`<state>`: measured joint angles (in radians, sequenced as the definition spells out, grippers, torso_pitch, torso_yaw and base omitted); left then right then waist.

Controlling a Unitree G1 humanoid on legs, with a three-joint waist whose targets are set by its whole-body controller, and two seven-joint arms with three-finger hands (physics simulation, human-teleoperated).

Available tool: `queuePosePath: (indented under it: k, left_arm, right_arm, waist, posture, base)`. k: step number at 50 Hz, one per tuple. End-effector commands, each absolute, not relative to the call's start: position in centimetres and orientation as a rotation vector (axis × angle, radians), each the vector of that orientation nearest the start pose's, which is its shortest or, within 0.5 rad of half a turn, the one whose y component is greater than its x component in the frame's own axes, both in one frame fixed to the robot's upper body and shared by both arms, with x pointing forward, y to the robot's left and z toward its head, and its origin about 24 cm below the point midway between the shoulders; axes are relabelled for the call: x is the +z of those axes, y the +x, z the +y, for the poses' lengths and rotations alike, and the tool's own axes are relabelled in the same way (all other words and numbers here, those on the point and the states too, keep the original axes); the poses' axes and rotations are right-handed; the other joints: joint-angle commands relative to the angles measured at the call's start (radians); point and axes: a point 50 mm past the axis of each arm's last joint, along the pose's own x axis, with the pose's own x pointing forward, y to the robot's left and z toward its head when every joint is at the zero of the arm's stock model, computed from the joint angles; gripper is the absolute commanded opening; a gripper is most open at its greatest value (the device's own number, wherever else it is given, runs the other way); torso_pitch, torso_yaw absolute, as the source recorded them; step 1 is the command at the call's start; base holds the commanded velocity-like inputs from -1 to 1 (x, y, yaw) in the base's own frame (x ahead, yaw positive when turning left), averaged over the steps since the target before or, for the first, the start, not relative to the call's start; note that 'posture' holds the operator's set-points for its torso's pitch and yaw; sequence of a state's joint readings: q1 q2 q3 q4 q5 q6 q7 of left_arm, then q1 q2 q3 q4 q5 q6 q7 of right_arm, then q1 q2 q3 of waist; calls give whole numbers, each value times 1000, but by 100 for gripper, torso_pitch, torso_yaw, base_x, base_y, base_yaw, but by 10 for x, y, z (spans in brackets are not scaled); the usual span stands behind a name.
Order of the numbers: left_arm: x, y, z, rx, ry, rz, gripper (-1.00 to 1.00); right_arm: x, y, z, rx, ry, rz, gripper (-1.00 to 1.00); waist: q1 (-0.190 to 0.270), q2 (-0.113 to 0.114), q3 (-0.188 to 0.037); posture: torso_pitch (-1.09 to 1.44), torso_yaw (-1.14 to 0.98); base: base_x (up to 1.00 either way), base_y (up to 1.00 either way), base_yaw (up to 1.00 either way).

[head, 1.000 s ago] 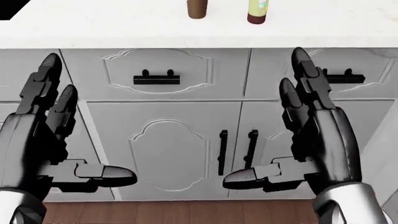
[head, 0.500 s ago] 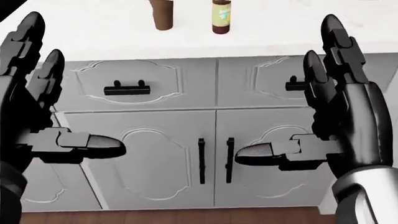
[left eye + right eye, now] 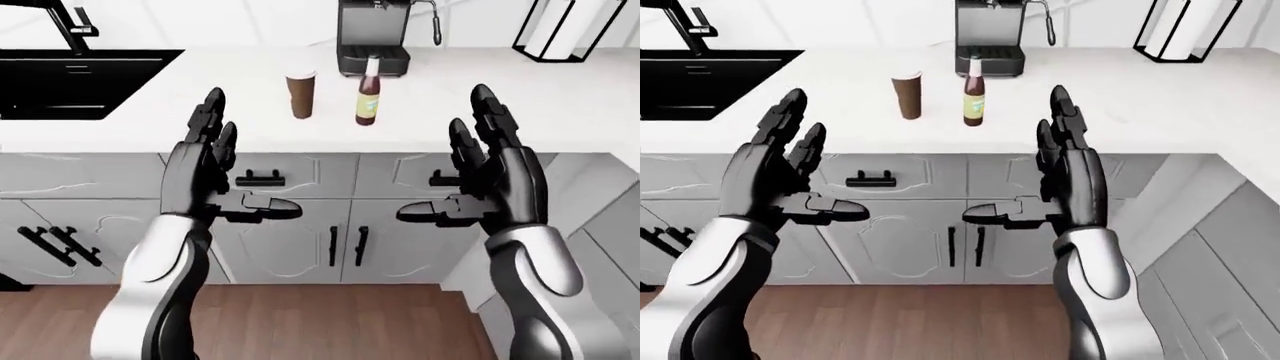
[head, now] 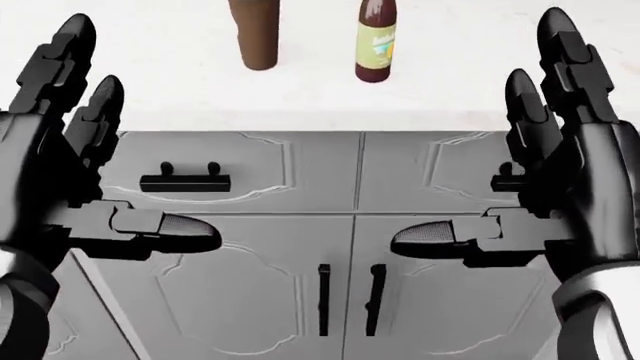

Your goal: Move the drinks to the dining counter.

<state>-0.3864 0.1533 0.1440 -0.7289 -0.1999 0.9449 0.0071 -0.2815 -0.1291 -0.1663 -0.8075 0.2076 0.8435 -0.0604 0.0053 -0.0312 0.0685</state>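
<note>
A brown cup with a white lid point(image 3: 300, 94) and a brown bottle with a yellow-green label point(image 3: 369, 94) stand side by side on the white counter point(image 3: 250, 127), just below a black coffee machine point(image 3: 372, 37). In the head view the cup point(image 4: 254, 34) and bottle point(image 4: 377, 41) are cut off at the top edge. My left hand point(image 3: 225, 169) and right hand point(image 3: 465, 176) are both open, fingers pointing up, thumbs turned inward. They hang level with the drawer fronts, below the counter edge, well apart from both drinks and holding nothing.
A black sink point(image 3: 70, 82) with a tap lies at the counter's left. A paper towel holder point(image 3: 560, 30) stands at the top right. Grey drawers and cabinet doors with black handles point(image 3: 345, 246) face me; wooden floor point(image 3: 320, 322) lies below. The counter turns a corner at the right.
The whole picture has shifted: the counter and both drinks sit lower and larger in the head view, so the camera has come closer. Both hands stay open and raised.
</note>
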Motion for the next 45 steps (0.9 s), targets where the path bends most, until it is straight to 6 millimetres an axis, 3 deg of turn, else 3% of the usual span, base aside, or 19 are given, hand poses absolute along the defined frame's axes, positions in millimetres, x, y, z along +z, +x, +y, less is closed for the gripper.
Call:
queuePosePath:
  k: [1, 2, 4, 6, 7, 8, 9, 14, 17, 20, 21, 23, 25, 27, 32, 34, 36, 39, 45]
  left_arm:
    - [228, 250, 160, -70, 24, -271, 100]
    - [228, 250, 161, -70, 24, -271, 100]
    - [227, 251, 160, -71, 24, -270, 100]
    - [227, 251, 160, -72, 24, -270, 100]
    - [227, 252, 160, -72, 25, -269, 100]
    - [226, 252, 160, -70, 24, -269, 100]
    - [226, 252, 160, -69, 24, -269, 100]
    - [226, 251, 161, -68, 24, -271, 100]
    - [228, 250, 162, -66, 24, -273, 100]
    - [229, 249, 162, -65, 26, -277, 100]
    - [230, 249, 162, -66, 26, -277, 100]
    - [230, 249, 162, -66, 26, -277, 100]
    - [228, 250, 161, -67, 26, -275, 100]
    - [228, 250, 160, -70, 27, -274, 100]
    - [228, 250, 160, -70, 27, -273, 100]
    - [227, 251, 160, -70, 27, -273, 100]
    - [227, 250, 160, -69, 27, -274, 100]
    - [229, 250, 160, -70, 27, -277, 100]
    - [230, 249, 160, -69, 28, -281, 100]
  right_arm:
    - [221, 233, -163, 29, 20, -335, 100]
    - [222, 232, -163, 29, 19, -336, 100]
    - [223, 232, -163, 29, 21, -340, 100]
    - [224, 231, -164, 28, 23, -343, 100]
    - [223, 231, -165, 26, 25, -343, 100]
    - [222, 231, -165, 25, 25, -343, 100]
    - [222, 231, -165, 25, 26, -344, 100]
    - [225, 228, -166, 29, 36, -366, 100]
    - [228, 226, -166, 29, 43, -371, 100]
    - [227, 227, -166, 24, 41, -363, 100]
    - [227, 228, -166, 23, 41, -361, 100]
    - [228, 227, -167, 20, 43, -362, 100]
    - [227, 227, -167, 18, 44, -361, 100]
    - [226, 228, -168, 16, 45, -359, 100]
    - [226, 227, -169, 14, 48, -365, 100]
    - [226, 228, -169, 11, 43, -367, 100]
    - [226, 227, -170, 10, 43, -367, 100]
    - [225, 228, -171, 1, 31, -371, 100]
    - [222, 232, -170, -25, -3, -361, 100]
  waist:
    - [-1, 4, -20]
    - [-7, 14, -7]
    - [-12, 37, -22]
    - [-6, 80, -49]
    - [-7, 119, -87]
    - [3, 84, -34]
    - [-5, 100, -15]
    - [-3, 84, -45]
    - [3, 60, -29]
    - [10, 9, -33]
    - [10, -18, -57]
    - [3, 13, -50]
    - [-3, -3, -39]
    - [-9, 5, -45]
    - [-17, 65, -14]
    - [-21, 100, -58]
    - [-17, 70, -42]
    - [-10, 33, -50]
    - [-6, 26, -66]
  posture:
    - [0, 0]
    - [0, 0]
    - [0, 0]
    - [0, 0]
    - [0, 0]
    - [0, 0]
    - [0, 0]
    - [0, 0]
    - [0, 0]
    - [0, 0]
    - [0, 0]
    - [0, 0]
    - [0, 0]
    - [0, 0]
    - [0, 0]
    - [0, 0]
    - [0, 0]
    - [0, 0]
    - [0, 0]
  base:
    - [41, 0, 0]
    - [41, 0, 0]
    - [41, 0, 0]
    - [41, 0, 0]
    - [41, 0, 0]
    - [41, 0, 0]
    - [41, 0, 0]
    - [18, 0, 0]
    - [0, 0, 0]
    - [0, 0, 0]
    - [6, 0, 0]
    - [18, 0, 0]
    - [23, 0, 0]
    - [29, 0, 0]
    - [29, 0, 0]
    - [0, 0, 0]
    - [0, 0, 0]
    - [0, 0, 0]
    - [0, 0, 0]
